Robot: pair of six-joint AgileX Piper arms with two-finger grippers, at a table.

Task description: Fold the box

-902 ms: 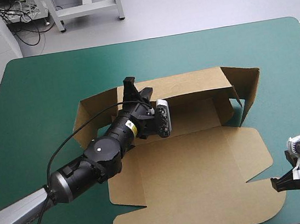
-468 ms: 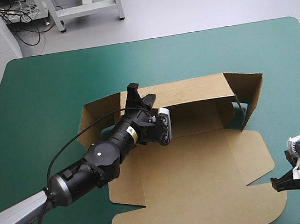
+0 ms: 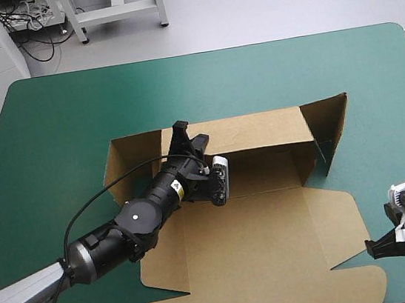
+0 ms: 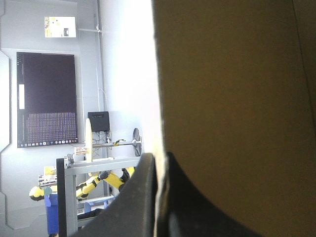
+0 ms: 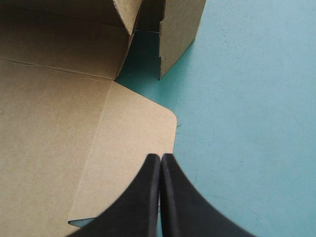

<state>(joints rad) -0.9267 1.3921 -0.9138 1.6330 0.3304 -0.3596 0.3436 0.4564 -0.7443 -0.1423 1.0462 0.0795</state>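
Read the high view as a clock face, with 12 at the far edge. The brown box point(image 3: 248, 213) lies around the middle of the teal-green surface point(image 3: 56, 118) and reaches down toward 6.

Nearest, at 6, its lid point(image 3: 262, 263) lies flat, with a rounded flap on either side. At about 4 the right claw point(image 3: 373, 247) sits low, just beside the lid's right flap, its black fingers pointing toward 9. In its own wrist view the right claw point(image 5: 160, 158) is clenched to a single point and grasps nothing. Its tips are over the rounded flap's edge, where board meets cover. Whether they touch the board I cannot tell.

The left arm comes in from 8 and crosses the lid's left part toward the centre. Past the lid's crease the tray floor lies flat, and on its 12 side the far wall point(image 3: 259, 125) stands raised. The left claw point(image 3: 183, 134) grasps this wall's top edge near its 9 end. In its wrist view the left claw point(image 4: 159, 157) is all but closed, with the board's edge between the fingers and brown sheet to one side.

Toward 2 of the box, the right end wall point(image 3: 332, 131) stands upright and splayed outward, a sliver of cover showing behind it. Toward 10, the left end flap point(image 3: 123, 162) leans outward.
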